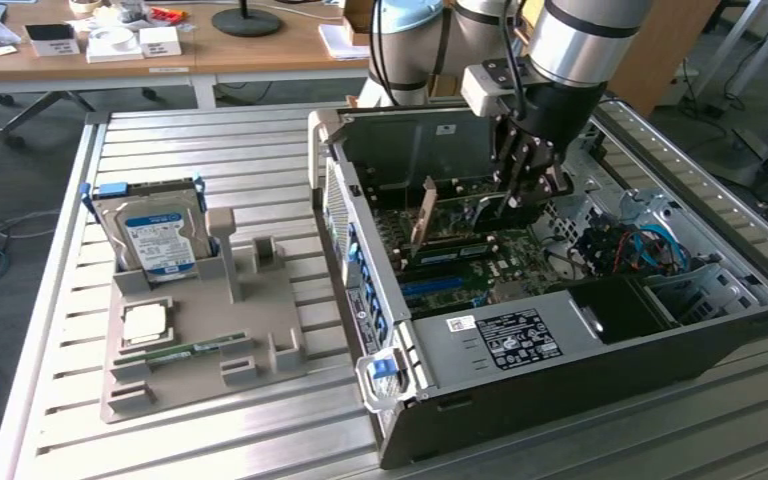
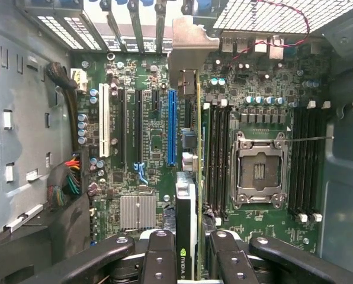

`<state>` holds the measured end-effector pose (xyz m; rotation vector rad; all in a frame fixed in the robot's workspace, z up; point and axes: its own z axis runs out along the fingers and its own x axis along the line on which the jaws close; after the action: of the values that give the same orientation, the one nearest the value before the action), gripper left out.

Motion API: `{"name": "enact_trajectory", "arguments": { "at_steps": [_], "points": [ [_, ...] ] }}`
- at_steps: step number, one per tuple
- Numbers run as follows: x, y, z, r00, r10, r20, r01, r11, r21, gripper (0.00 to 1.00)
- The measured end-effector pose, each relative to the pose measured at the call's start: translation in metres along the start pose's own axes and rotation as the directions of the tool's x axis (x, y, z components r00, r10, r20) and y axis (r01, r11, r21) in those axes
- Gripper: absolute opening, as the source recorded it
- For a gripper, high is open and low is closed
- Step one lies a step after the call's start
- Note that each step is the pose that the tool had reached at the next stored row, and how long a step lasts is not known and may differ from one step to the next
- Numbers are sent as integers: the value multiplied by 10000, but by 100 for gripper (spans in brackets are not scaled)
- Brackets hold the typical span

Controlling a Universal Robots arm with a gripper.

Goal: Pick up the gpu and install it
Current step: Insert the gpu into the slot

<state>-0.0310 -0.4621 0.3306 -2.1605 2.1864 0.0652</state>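
The open computer case (image 1: 558, 370) lies on its side on the slatted metal bench (image 1: 224, 150), and everything here is placed against it. The arm reaches down into the case from above, its pincer (image 1: 528, 185) low over the motherboard (image 2: 153, 136) on the case floor. The pincer is pinching the gpu (image 1: 458, 208), which stands on edge inside the case. In the wrist view the gpu (image 2: 186, 201) is seen edge-on between the black fingers (image 2: 160, 254), which press against its two faces, and a strip with NVIDIA lettering runs along the edge nearest the camera. The card's silvery bracket (image 2: 188, 35) is short of the slotted rear wall of the case. The gpu runs just beside the long blue slot (image 2: 172, 127), between that slot and the nearest bank of black memory slots (image 2: 217, 157); the empty processor socket (image 2: 258, 168) lies beyond that bank. Whether the card's lower edge is seated in a slot I cannot tell. Outside the case, on the side towards the exterior view's left, a grey holder (image 1: 197, 340) carries an upright hard drive (image 1: 157, 235), a processor chip (image 1: 144, 322) and a narrow green memory stick (image 1: 197, 352).
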Motion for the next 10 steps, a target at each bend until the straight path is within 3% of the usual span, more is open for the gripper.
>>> {"name": "enact_trajectory", "arguments": {
  "at_steps": [10],
  "points": [
    [9, 2, 112, 10000, -1, 0, 1, 10000, 12, 27]
  ]
}}
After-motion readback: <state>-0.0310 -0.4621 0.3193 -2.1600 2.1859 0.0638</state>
